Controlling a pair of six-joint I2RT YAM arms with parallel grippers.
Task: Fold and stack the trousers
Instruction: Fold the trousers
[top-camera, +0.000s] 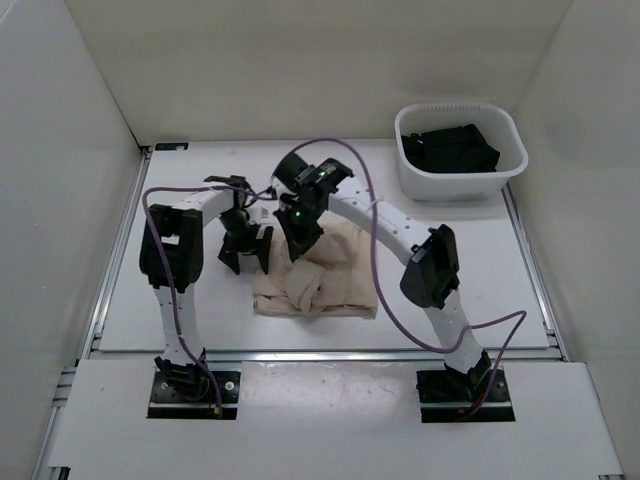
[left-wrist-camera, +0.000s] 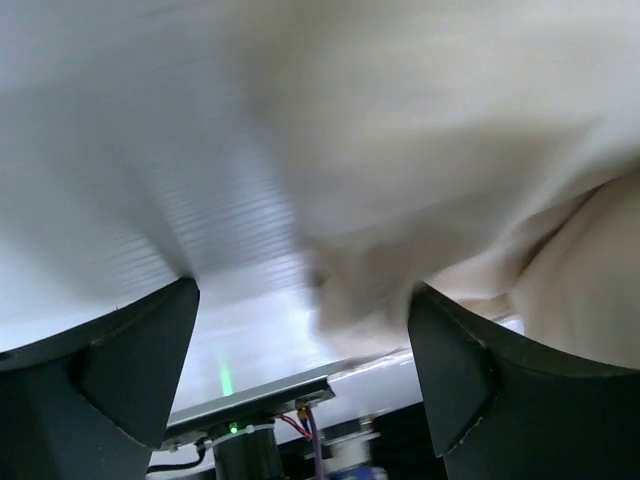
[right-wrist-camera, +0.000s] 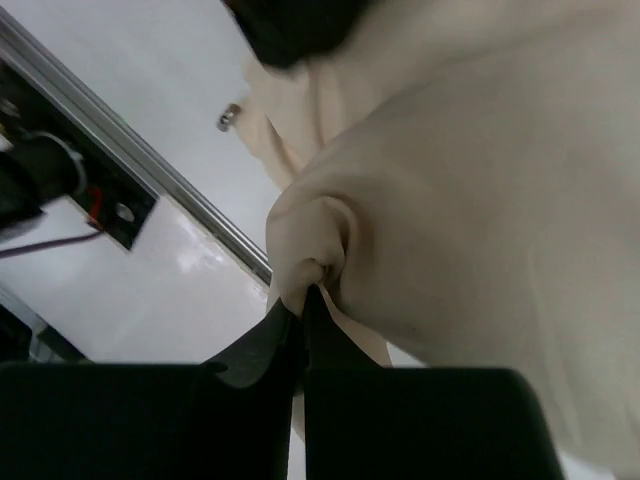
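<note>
The beige trousers (top-camera: 320, 275) lie bunched in a rumpled heap at the middle of the white table. My right gripper (top-camera: 300, 243) is shut on a pinch of the trousers (right-wrist-camera: 470, 180) at the heap's upper left, the cloth gathered at its fingertips (right-wrist-camera: 303, 290). My left gripper (top-camera: 243, 252) hangs just left of the heap, its jaws wide open with nothing between them. In the left wrist view the blurred trousers (left-wrist-camera: 420, 150) fill the upper right, above the gap between the fingers (left-wrist-camera: 130, 365).
A white basket (top-camera: 461, 183) holding dark clothes (top-camera: 450, 148) stands at the back right. White walls close in the table on three sides. A metal rail (top-camera: 330, 350) runs along the table's near edge.
</note>
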